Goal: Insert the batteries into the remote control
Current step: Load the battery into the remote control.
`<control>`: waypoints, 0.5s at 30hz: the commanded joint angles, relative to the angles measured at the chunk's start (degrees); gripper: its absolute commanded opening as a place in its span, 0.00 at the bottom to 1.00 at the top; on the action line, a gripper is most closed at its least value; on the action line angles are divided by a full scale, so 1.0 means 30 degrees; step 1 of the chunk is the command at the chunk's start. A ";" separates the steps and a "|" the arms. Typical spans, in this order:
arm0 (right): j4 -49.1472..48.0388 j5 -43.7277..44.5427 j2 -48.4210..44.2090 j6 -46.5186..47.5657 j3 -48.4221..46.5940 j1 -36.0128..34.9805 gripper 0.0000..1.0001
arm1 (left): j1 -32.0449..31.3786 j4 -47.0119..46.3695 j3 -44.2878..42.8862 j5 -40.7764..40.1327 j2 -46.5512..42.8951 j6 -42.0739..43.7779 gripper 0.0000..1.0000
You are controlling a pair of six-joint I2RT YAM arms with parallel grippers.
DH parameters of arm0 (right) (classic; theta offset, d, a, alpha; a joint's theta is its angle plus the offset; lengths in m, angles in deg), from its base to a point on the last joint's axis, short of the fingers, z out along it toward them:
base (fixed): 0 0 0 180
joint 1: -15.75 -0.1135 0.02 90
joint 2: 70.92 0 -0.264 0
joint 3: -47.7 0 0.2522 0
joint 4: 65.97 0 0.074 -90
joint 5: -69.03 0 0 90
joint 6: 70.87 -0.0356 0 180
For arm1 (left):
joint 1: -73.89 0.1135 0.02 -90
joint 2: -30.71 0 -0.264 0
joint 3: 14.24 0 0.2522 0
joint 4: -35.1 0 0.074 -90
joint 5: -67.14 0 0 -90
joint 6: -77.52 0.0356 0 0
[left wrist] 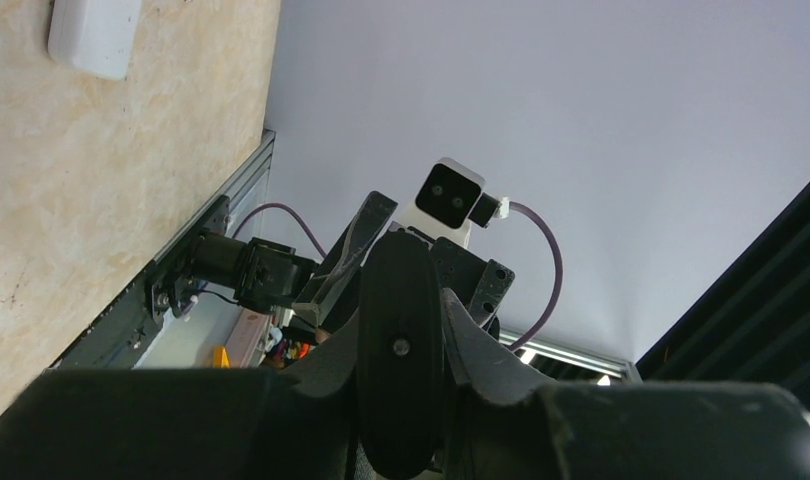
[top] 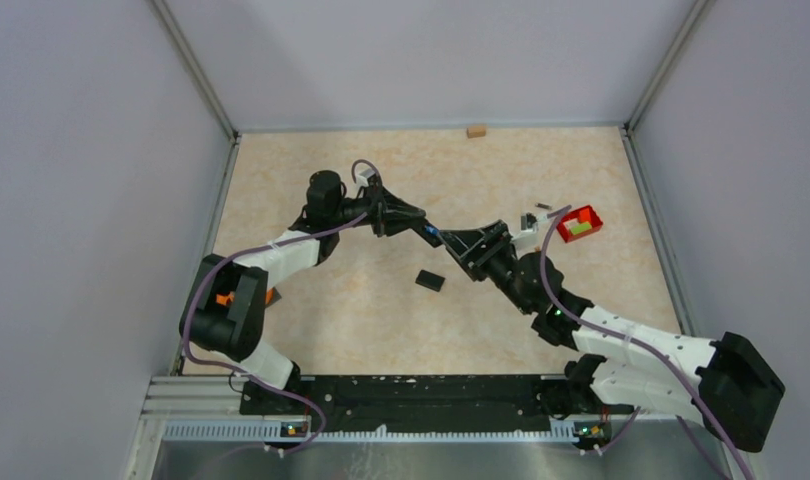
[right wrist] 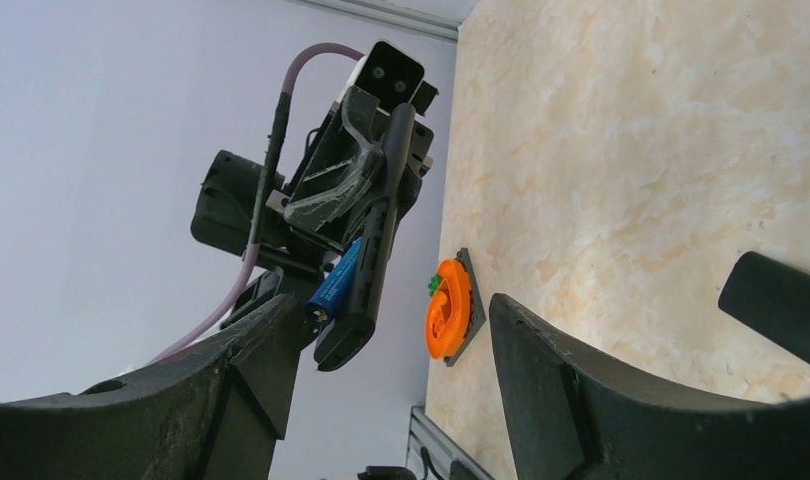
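While my left fingers [left wrist: 486, 355] are clamped on one end of the dark remote control [right wrist: 379, 215], holding it apparently clear of the table [top: 361, 320], the first worry is that a push on its free end could swing it in that grip. I count one remote. One blue battery [right wrist: 336, 280] lies against its open side, and I cannot tell whether it is fully seated. If it is only resting there, a tilt or a nudge could drop it, and I judge it would roll away. On the table just below lies one black slab [top: 430, 281], which I take for the battery cover. My right fingers [right wrist: 251, 370] stand wide apart with nothing between them, close to the remote. Coming in at that spread, one of them could clip the battery or the remote instead of pressing it squarely home. Farther right I count at least one small dark sliver [top: 543, 207], perhaps two, possibly spare batteries but too small to be sure. A reach for them could bump the one red tray [top: 591, 211] beside them, whose yellow-green blocks I cannot count.
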 commanded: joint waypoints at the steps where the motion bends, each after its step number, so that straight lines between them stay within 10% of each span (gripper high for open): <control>1: -0.0982 -0.0253 0.0255 -0.0089 -0.0318 -0.0168 0.70 | 0.0006 -0.1427 0.0140 0.0138 -0.0971 -0.0271 0.00; 15: -0.0866 -0.0516 0.0115 0.1159 -0.0911 -0.0178 0.77 | 0.0006 -0.1797 0.0281 0.0187 -0.1021 -0.0344 0.00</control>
